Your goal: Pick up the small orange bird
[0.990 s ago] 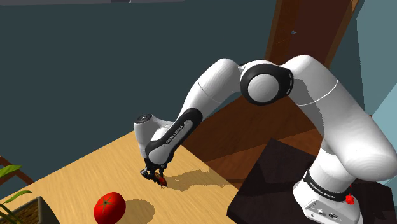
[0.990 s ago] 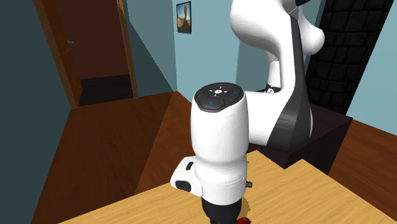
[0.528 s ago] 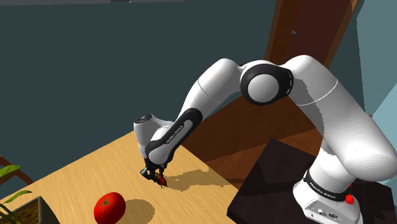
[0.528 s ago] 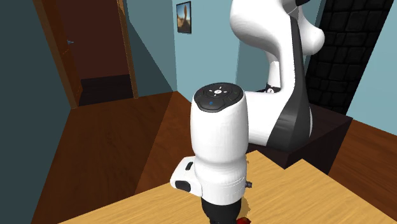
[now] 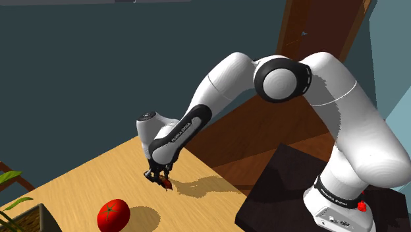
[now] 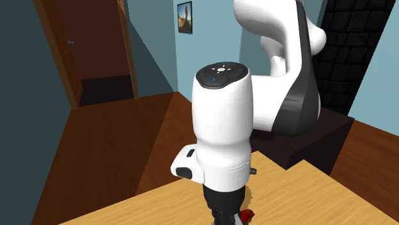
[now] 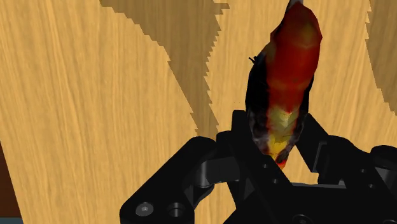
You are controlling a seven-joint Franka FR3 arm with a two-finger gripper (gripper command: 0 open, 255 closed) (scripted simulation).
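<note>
- The white arm [image 5: 224, 86] arches from its black stand [image 5: 290, 191] down to the wooden table [image 5: 85, 178], its black jaws closed on a small bird [image 5: 168, 184] at the near side of the tabletop, close to the edge facing the stand.
- In the wrist view, the bird [image 7: 289, 70] is orange-red, shading to yellow at the end pinched in the jaws, with a dark underside. Its body points away from the hand over the pale wood grain of the table [image 7: 95, 95].
- Whether the bird rests on the table or hangs just above it cannot be told. A shadow lies on the wood beside it.
- A red tomato [image 5: 112, 214] sits on the table toward the shoulder view's lower left, well apart from the bird. A grey planter [image 5: 29, 217] with green leaves stands at the corner beyond it.
- In the second exterior view, the arm's white wrist housing [image 6: 220, 128] stands upright in the foreground, with a sliver of the red bird [image 6: 248, 216] showing beneath it at the bottom edge.
- Behind the arm are a brown floor [image 6: 109, 153], a dark brown door [image 6: 96, 45] and a framed picture [image 6: 184, 16] on a blue wall.
</note>
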